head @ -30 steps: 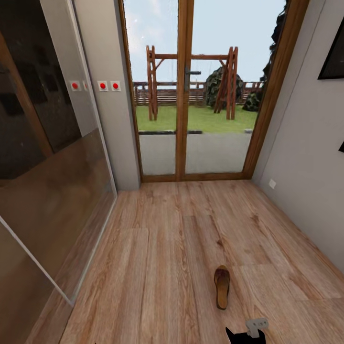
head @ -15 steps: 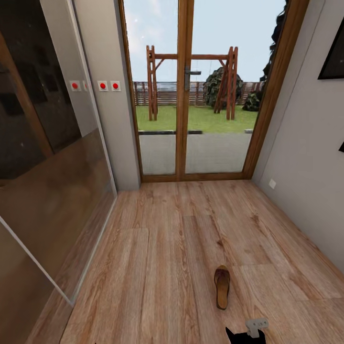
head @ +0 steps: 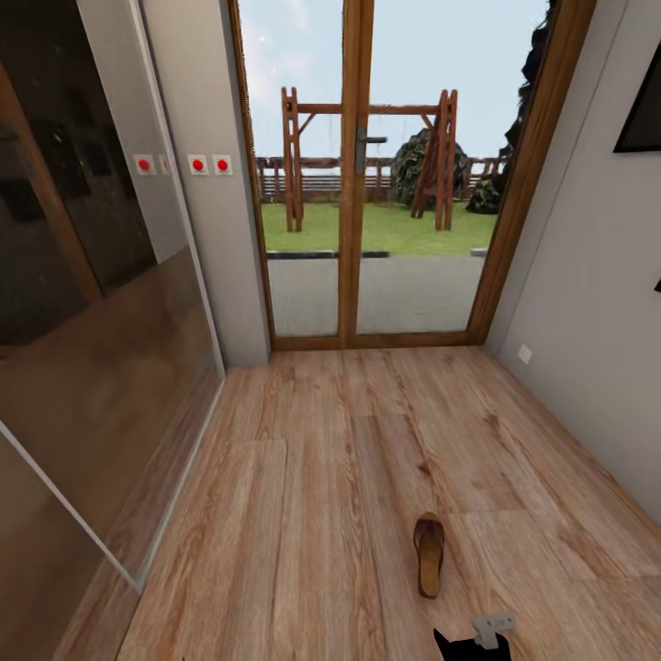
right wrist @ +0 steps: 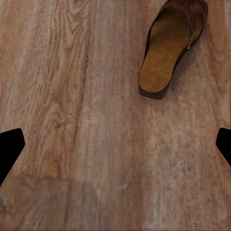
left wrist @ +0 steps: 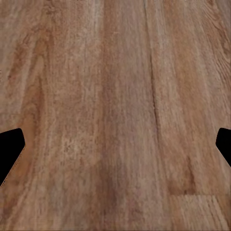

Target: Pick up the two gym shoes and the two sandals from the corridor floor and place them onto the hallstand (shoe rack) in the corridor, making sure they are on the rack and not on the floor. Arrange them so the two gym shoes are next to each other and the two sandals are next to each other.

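Observation:
One dark brown sandal (head: pixel 429 554) with a tan insole lies on the wood-plank corridor floor (head: pixel 312 496), its length pointing toward the glass door. In the right wrist view the sandal (right wrist: pixel 173 45) sits ahead of my right gripper (right wrist: pixel 115 149), off to one side of its line. The black fingertips (right wrist: pixel 9 149) stand wide apart over bare planks, so this gripper is open and empty. My left gripper (left wrist: pixel 115 149) is open too, above bare floor (left wrist: pixel 115 96). A black part of my right arm (head: pixel 473 644) shows just behind the sandal. The gym shoes and the hallstand are out of view.
A wood-framed glass double door (head: pixel 353 184) closes the far end of the corridor. A dark mirrored sliding panel (head: pixel 83 303) runs along the left side. A grey wall (head: pixel 588 303) runs along the right. Open floor stretches between them.
The head view has shifted very slightly. The sandal lies where it was, and both grippers stay open.

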Robot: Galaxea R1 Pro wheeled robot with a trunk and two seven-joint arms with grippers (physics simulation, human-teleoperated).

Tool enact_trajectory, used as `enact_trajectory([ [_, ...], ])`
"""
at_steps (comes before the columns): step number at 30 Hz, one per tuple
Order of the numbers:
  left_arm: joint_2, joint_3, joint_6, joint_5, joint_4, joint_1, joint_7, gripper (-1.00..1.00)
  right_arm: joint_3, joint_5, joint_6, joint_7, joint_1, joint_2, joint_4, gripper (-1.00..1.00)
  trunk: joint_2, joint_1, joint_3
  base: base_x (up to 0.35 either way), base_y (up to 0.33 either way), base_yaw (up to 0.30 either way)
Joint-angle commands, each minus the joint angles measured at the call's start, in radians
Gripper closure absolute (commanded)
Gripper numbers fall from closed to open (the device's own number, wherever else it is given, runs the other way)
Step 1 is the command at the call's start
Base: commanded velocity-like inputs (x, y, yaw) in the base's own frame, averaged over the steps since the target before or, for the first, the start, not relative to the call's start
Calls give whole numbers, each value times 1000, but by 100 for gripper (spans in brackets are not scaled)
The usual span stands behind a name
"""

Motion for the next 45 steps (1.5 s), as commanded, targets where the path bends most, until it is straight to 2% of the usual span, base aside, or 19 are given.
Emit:
enact_trajectory([
  [1,-1,8,-2,-4,1,-1,-8,-100,-9,8,-3,4,0,0,1,-100,0,0,-1,140,114,0],
  [21,-1,6,-2,-4,1,-1,-8,-100,-10,7,-3,4,0,-2,1,-100,0,0,-1,204,160,-18],
  [35,-2,6,-2,-4,1,-1,-9,-100,-10,7,-3,4,0,-2,1,-100,0,0,-1,168,78,-225],
  [45,-2,6,-2,-6,1,-1,-8,-100,-10,7,-3,4,-1,-2,1,-100,0,0,2,33,5,-257],
])
